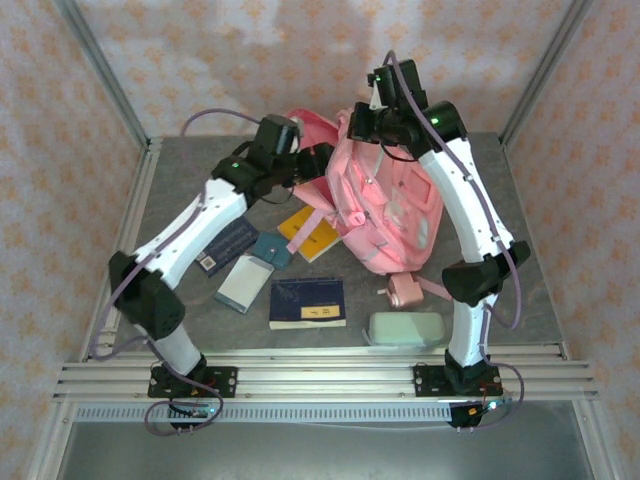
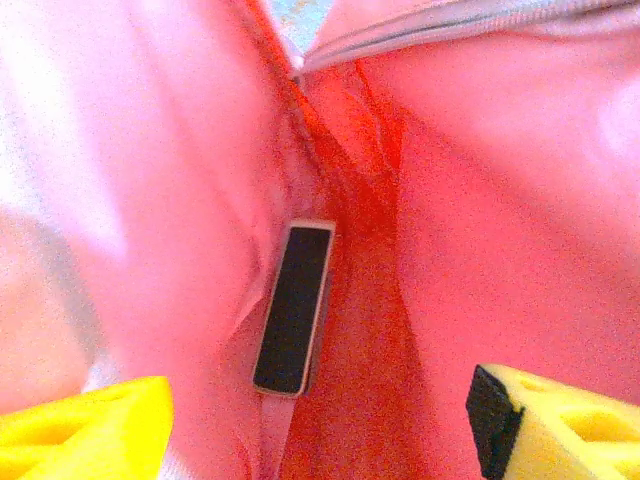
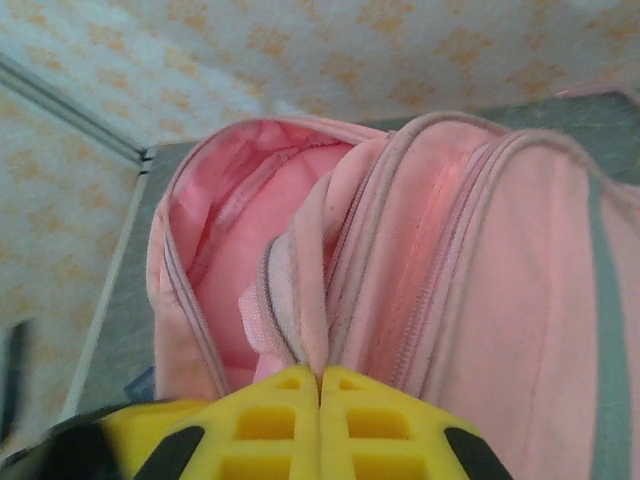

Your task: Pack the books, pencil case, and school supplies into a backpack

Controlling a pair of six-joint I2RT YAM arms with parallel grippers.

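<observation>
While the right gripper, pressed together on the rim of the backpack, apparently props its mouth open, the left gripper hangs spread inside above a narrow dark item, with books and pencil case waiting on the worktop.

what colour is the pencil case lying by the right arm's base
The pencil case is pale mint green, clearest in the top external view.

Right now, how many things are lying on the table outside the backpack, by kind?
Books: 4 (orange-yellow book, navy book, checked book, pale blue-grey book)
Pencil case: 1
Small supplies: 2 (teal pad, pink gadget)
Total: 7
</observation>
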